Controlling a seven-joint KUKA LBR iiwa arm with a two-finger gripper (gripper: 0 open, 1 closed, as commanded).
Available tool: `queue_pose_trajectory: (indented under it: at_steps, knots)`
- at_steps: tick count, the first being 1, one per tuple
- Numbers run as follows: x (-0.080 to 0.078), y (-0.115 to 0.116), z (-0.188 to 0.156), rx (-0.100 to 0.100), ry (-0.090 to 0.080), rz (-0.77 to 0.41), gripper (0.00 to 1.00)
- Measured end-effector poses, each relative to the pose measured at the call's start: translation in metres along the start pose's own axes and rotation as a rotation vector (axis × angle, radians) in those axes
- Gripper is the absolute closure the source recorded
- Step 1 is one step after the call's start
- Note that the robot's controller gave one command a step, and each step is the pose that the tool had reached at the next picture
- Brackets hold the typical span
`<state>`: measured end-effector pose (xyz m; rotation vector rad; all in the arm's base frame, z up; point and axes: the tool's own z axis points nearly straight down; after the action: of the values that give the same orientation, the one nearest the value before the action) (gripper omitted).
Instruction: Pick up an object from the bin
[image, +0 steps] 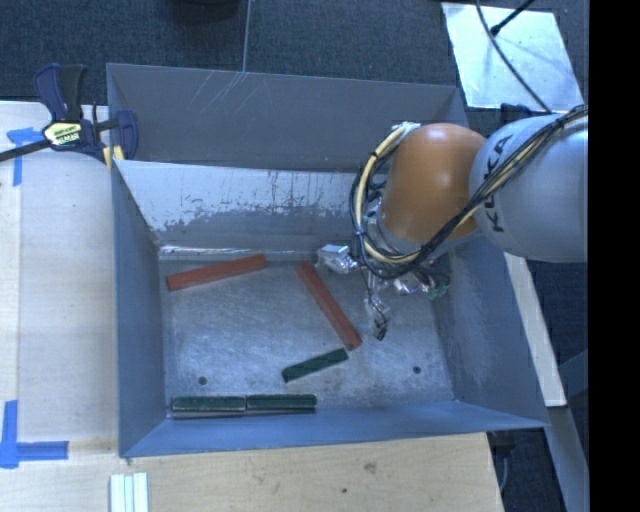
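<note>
My gripper (379, 322) hangs low over the right half of the bin floor, under the orange cover. Its thin fingers point down and look close together, with nothing seen between them. Just left of the tips lies a reddish-brown stick (327, 304), running diagonally from the back middle toward the front right. Its lower end is a short way from the fingertips. In front of that end rests a short dark green stick (314, 365), tilted.
Another reddish-brown stick (216, 271) lies near the back wall on the left. A long dark green bar (243, 404) rests along the front wall. The arm and its cables fill the bin's right rear.
</note>
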<state>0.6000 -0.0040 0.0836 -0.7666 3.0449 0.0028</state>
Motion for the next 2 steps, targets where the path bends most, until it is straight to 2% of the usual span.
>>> queue_pose_trajectory:
  at_steps: [1,2]
  knots:
    - [-0.011,0.088,-0.021,0.000,0.000,-0.294,0.00]
    - [0.005,0.052,0.014,0.000,0.004,-0.258,0.00]
